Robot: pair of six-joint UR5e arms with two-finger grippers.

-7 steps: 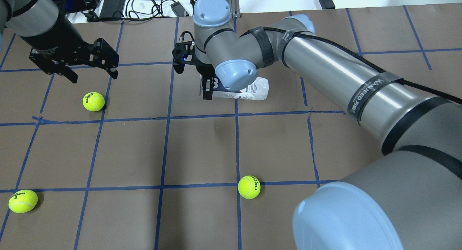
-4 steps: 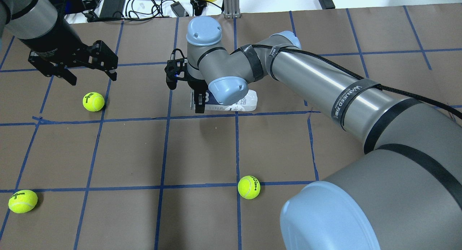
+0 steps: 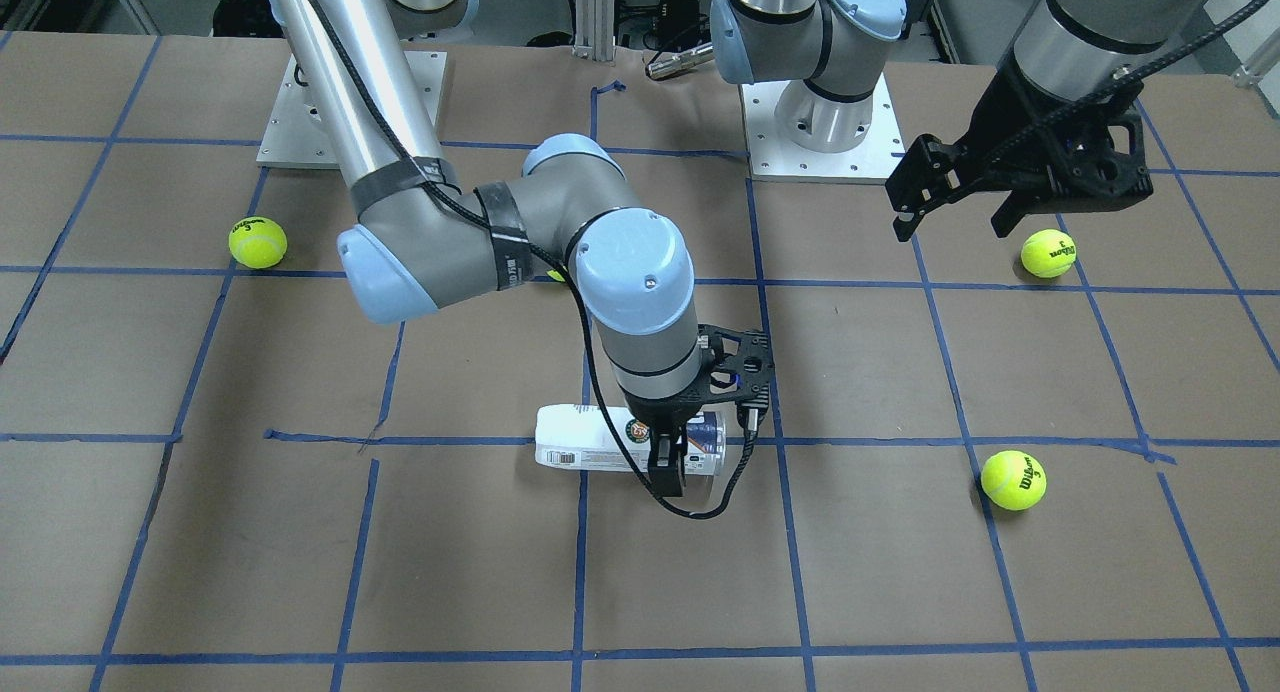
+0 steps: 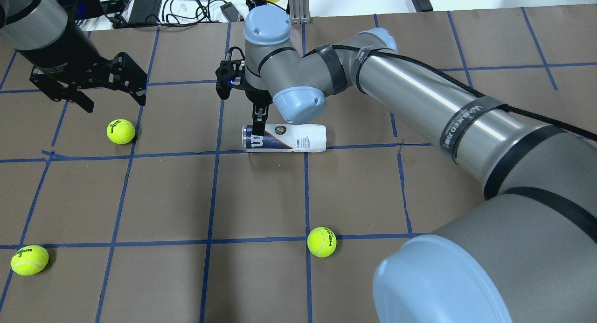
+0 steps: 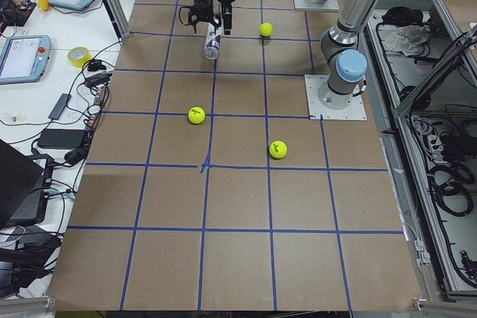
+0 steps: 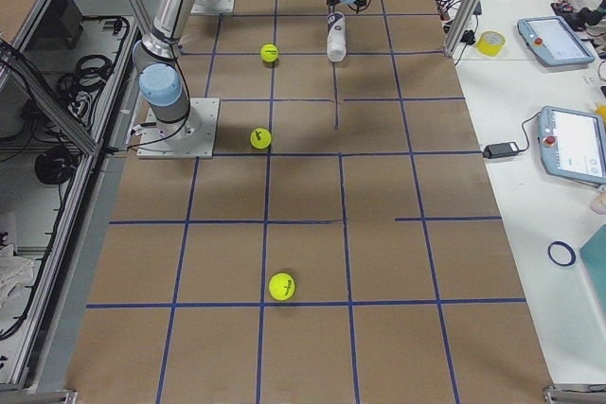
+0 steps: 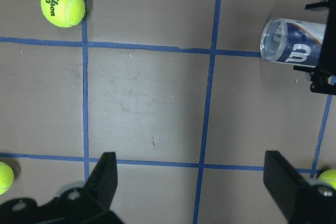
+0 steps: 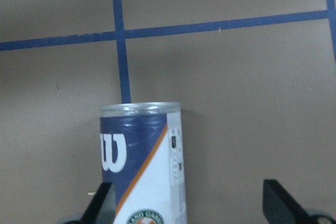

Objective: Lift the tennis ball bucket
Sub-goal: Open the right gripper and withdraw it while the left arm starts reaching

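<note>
Lifted and set down already: your tennis ball bucket (image 4: 284, 137) is flat on its side on the table (image 4: 140, 197), right under the right gripper (image 8: 189, 205), jaws spread wide, so you've only got moving the gripper away left.

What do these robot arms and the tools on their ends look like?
The left arm and right arm are silver-grey tubes with pale blue round joint caps. The right one carries a black cable held by black bands, one bearing white lettering. The right tool and left tool are black, each with two flat fingers.
</note>
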